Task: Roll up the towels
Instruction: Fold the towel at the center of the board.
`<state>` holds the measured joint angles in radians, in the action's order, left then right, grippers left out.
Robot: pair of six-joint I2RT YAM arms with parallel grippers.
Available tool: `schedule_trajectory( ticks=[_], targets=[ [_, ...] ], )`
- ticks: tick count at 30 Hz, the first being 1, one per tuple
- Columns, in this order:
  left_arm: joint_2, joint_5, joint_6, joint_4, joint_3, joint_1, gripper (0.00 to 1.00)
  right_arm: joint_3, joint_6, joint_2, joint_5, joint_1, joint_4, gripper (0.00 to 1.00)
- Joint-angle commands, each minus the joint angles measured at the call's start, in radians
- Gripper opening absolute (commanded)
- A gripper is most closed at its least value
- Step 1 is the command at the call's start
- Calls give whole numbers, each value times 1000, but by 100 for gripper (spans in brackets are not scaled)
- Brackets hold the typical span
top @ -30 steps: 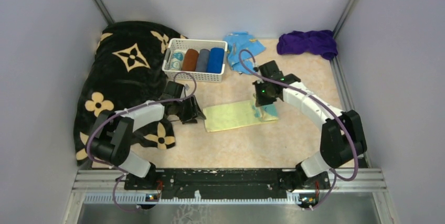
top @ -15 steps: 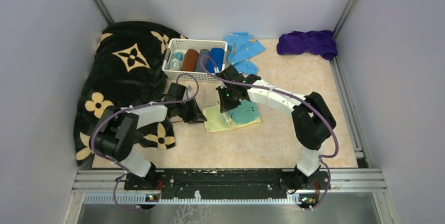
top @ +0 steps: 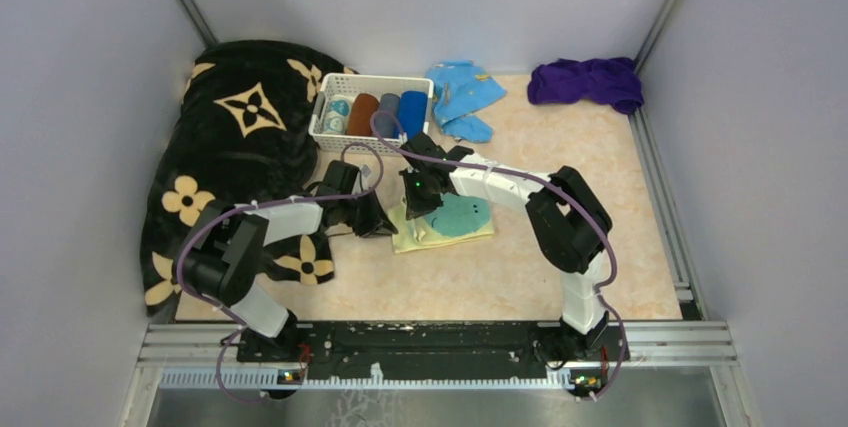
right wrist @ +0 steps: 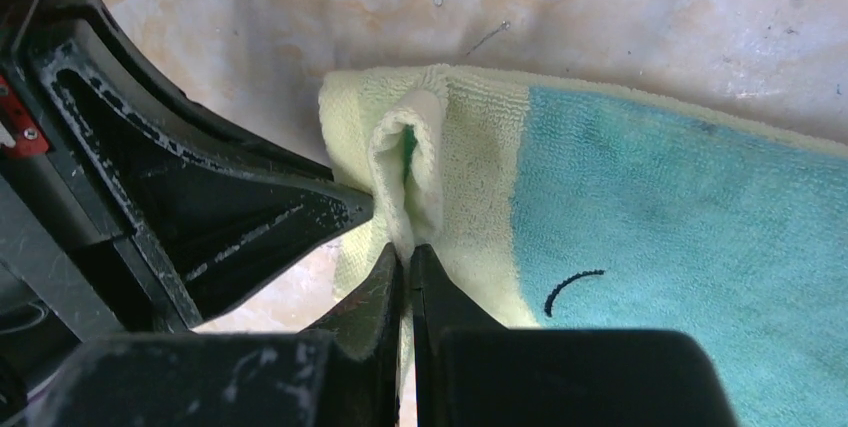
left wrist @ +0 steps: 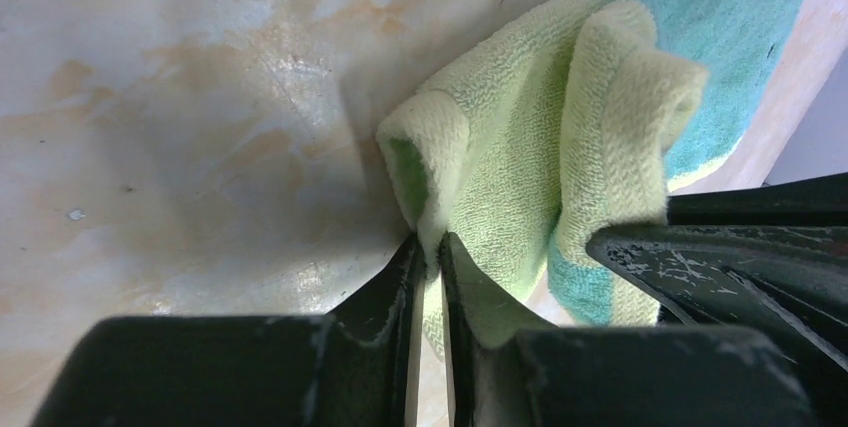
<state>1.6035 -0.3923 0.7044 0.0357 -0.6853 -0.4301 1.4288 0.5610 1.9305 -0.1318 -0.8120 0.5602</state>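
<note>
The pale yellow towel with teal markings [top: 447,221] lies folded over at the table's middle. My left gripper [top: 385,228] is shut on its left corner; in the left wrist view [left wrist: 428,255] the cloth [left wrist: 520,157] is pinched between the jaws. My right gripper [top: 412,209] is shut on the folded-over edge right beside it; in the right wrist view [right wrist: 405,252] the towel [right wrist: 680,237] shows its teal face. The dark purple towel [top: 587,82] lies crumpled at the back right. A royal blue towel [top: 412,113] sits rolled in the basket.
A white basket [top: 371,143] with several rolled cloths stands at the back middle. A black blanket with tan flowers [top: 240,137] covers the left side. A light blue cloth [top: 462,95] lies right of the basket. Grey walls enclose the table.
My right gripper has carried the towel's right end leftward, folding it over onto itself, and now sits next to the left gripper. The left gripper has barely moved.
</note>
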Motion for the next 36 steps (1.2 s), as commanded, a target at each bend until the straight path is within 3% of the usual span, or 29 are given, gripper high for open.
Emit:
schedule_trajectory(
  ticks=[1, 12, 21, 32, 36],
  targets=[
    [29, 25, -5, 25, 29, -13, 17, 52, 40, 22, 8, -15, -56, 0],
    [-47, 135, -22, 93, 22, -15, 18, 76, 26, 15, -9, -18, -24, 0],
    [-30, 140, -20, 91, 18, -31, 17, 92, 26, -23, 13, -23, -5, 0],
    [-49, 172, -21, 108, 17, -33, 19, 82, 43, 41, -24, -45, -45, 0],
    [-77, 209, -12, 127, 29, -33, 24, 71, 45, 36, -35, -45, -75, 18]
  ],
)
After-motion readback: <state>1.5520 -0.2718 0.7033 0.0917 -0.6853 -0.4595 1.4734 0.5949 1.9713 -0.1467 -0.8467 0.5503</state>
